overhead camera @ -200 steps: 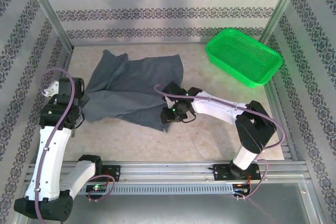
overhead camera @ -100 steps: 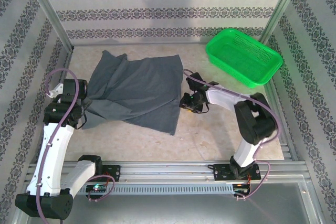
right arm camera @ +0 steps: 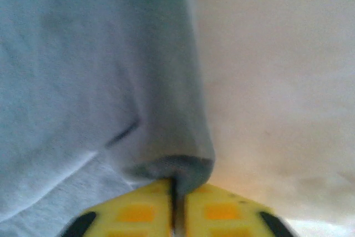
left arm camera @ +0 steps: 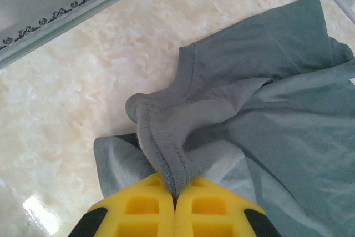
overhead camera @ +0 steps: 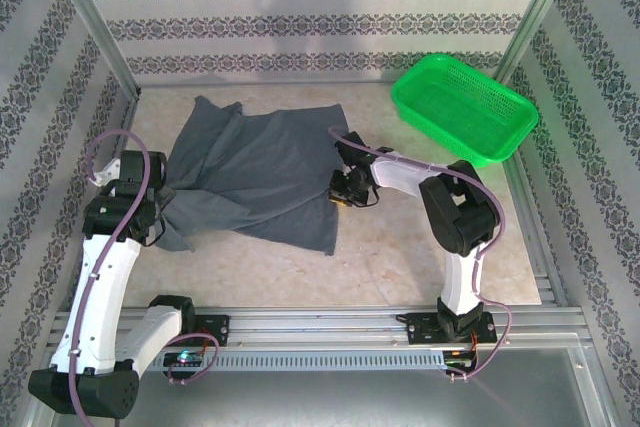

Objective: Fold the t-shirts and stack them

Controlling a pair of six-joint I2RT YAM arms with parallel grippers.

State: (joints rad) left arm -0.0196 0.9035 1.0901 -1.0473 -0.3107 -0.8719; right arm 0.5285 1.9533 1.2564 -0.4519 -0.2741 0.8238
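Shirt: the grey shirt (overhead camera: 250, 182) is lying spread out but wrinkled on the table (overhead camera: 400, 247). In the top view it is reaching from the middle of the table toward 10 o'clock.
Shirt shape: one narrow part is pointing toward 11 o'clock, and a lower corner is pointing toward 5 o'clock.
Left gripper: the left gripper (overhead camera: 160, 195) is pinching the shirt at its 8 o'clock end. In the left wrist view (left arm camera: 175, 195) its yellow fingers (left arm camera: 138, 209) are pressing together, and a bunched fold with a stitched hem is standing up between them.
Right gripper: the right gripper (overhead camera: 340, 187) is holding the shirt at its 3 o'clock edge. In the right wrist view (right arm camera: 177, 190) its fingers (right arm camera: 222, 212) are closing on a rounded fold of the cloth. This view is blurred.
Cloth between the grippers: it is hanging a little loose, with creases running from the left gripper toward 3 o'clock.
Basket: the green basket (overhead camera: 465, 112) is sitting in the 2 o'clock corner, well apart from the shirt.
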